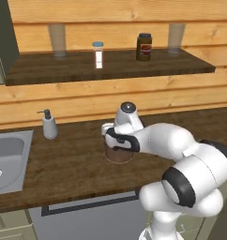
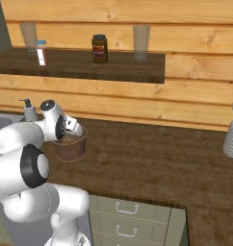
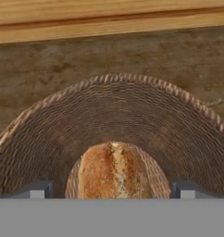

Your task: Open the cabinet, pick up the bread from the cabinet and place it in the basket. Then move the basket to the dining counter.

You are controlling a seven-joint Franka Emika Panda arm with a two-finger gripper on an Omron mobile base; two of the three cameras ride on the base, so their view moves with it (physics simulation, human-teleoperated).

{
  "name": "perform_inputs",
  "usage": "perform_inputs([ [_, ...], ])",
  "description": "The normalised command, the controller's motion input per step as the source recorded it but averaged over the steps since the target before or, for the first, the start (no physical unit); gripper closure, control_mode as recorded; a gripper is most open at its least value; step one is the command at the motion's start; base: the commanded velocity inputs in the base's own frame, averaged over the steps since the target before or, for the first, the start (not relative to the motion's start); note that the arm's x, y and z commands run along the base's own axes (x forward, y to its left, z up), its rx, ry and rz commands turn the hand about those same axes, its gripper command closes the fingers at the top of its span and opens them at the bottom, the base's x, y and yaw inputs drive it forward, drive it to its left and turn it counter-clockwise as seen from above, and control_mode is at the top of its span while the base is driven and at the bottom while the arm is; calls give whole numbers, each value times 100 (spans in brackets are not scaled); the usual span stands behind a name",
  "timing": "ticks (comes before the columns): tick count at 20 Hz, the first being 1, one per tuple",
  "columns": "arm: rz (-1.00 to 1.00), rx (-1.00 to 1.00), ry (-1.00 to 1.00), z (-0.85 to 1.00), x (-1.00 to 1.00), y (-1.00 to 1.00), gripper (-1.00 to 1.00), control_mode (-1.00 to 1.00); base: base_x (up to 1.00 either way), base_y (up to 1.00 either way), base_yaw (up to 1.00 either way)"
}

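Left base view: the white arm folds forward and bends down, its hand over the small brown woven bucket-shaped basket [image 1: 119, 154] on the dark wood counter [image 1: 64, 164]. Right base view: the wrist sits above the basket's rim. Hand view: the gripper [image 3: 113, 190] points down with fingertips [image 3: 37, 190] spread wide, the golden-brown bread loaf [image 3: 113, 171] lying between them on the basket floor, untouched.
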Motion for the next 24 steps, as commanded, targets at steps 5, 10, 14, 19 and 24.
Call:
perform_inputs([
  [5,0,0,-10,14,-28,0,-100,-100,0,0,0],
  [10,-5,1,-12,51,-65,-12,-100,-100,0,0,0],
  [14,-11,7,-3,52,-73,-26,-100,-100,0,0,0],
  [19,-11,23,0,36,-51,-53,-100,-100,0,0,0],
  [24,-2,21,-3,16,-23,-41,-100,-100,0,0,0],
])
